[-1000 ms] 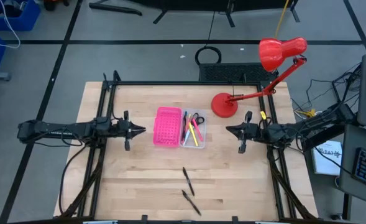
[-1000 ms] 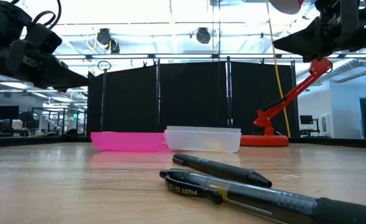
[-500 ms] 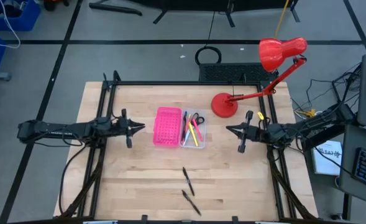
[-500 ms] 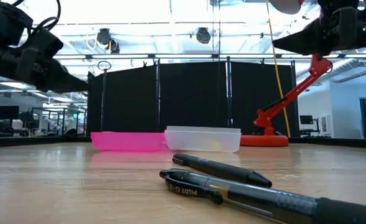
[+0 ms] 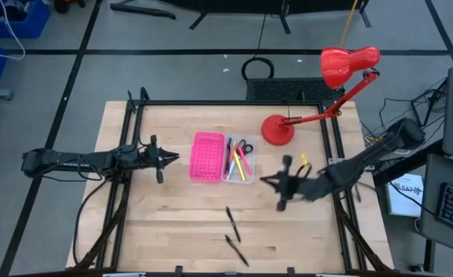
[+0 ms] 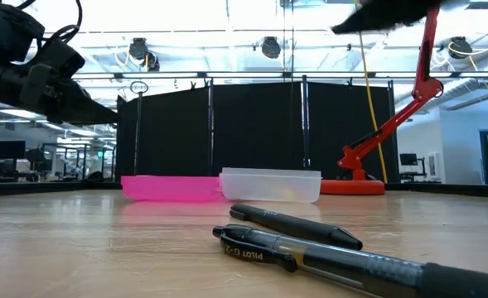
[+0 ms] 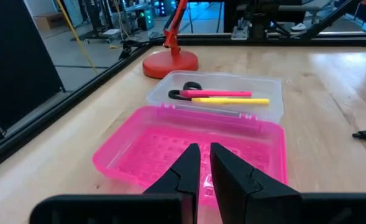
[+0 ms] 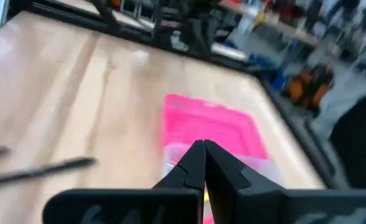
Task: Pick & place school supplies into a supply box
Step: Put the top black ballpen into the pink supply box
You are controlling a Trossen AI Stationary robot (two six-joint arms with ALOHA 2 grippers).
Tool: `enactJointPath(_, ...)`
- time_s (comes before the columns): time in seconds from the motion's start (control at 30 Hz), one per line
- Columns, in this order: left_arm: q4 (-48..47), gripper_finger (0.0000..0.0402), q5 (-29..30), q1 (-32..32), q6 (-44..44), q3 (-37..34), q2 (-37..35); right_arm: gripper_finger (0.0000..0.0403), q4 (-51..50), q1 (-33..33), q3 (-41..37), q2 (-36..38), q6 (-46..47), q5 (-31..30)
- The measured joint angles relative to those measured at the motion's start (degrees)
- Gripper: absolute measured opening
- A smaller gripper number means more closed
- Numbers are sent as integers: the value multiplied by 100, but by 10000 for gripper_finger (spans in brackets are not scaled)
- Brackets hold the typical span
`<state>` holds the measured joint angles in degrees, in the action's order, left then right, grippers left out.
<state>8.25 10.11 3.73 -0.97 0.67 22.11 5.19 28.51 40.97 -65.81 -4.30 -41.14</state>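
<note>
The supply box point(image 5: 252, 175) is a translucent tray at mid-table, hinged to an open pink perforated lid point(image 5: 207, 156) on its left. Inside lie black-handled scissors point(image 5: 244, 146) and pink and yellow pens point(image 5: 238, 163), also seen in the left wrist view as a yellow pen point(image 7: 232, 100) and scissors point(image 7: 184, 91). Two black pens point(image 5: 233, 223) point(image 5: 237, 250) lie on the bare wood nearer the near edge. My right gripper point(image 5: 263, 181) is shut and hovers right of the box, above the table. My left gripper point(image 5: 177, 158) is slightly open, left of the pink lid.
A red desk lamp stands with its base point(image 5: 276, 129) just beyond the box's far right corner, its arm slanting up to the right. A black frame rail point(image 5: 234, 103) runs round the table. Bare wood lies left and right of the two loose pens.
My right arm has swung from the table's right edge toward the middle and the near side, ending just right of the box; its fingers stay shut. The box, lid and loose pens have not moved.
</note>
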Motion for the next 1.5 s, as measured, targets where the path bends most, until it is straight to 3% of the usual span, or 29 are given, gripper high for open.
enactJointPath(0.27, 32, 47, -197, 0, 228, 0, 1, 0, -3224, 590, 3388, -2822, 2044, 2)
enactJointPath(0.47, 46, 47, -313, -2, 238, 0, 1, 0, -4787, 531, 5570, -4340, 3742, 625)
enactJointPath(0.67, 48, 47, -321, -2, 236, 0, 0, 0, -5487, 98, 6938, -5344, 5514, 1795)
enactJointPath(0.87, 117, 47, -318, -2, 178, 0, 1, 0, -6077, -427, 6980, -5793, 6235, 3166)
enactJointPath(1.0, 288, 47, -319, -2, -12, 0, 0, 7, -5661, -580, 6552, -5806, 6377, 3793)
enactJointPath(1.13, 307, 47, -315, 0, -203, 0, 0, 42, -5203, -601, 6234, -5819, 6768, 4272)
enactJointPath(1.37, 643, 47, -315, 0, -480, 0, 0, 137, -4989, -545, 5935, -5811, 7327, 4439)
enactJointPath(1.5, 802, 47, -313, 0, -628, 0, 2, 166, -4949, -477, 5803, -5804, 7294, 4442)
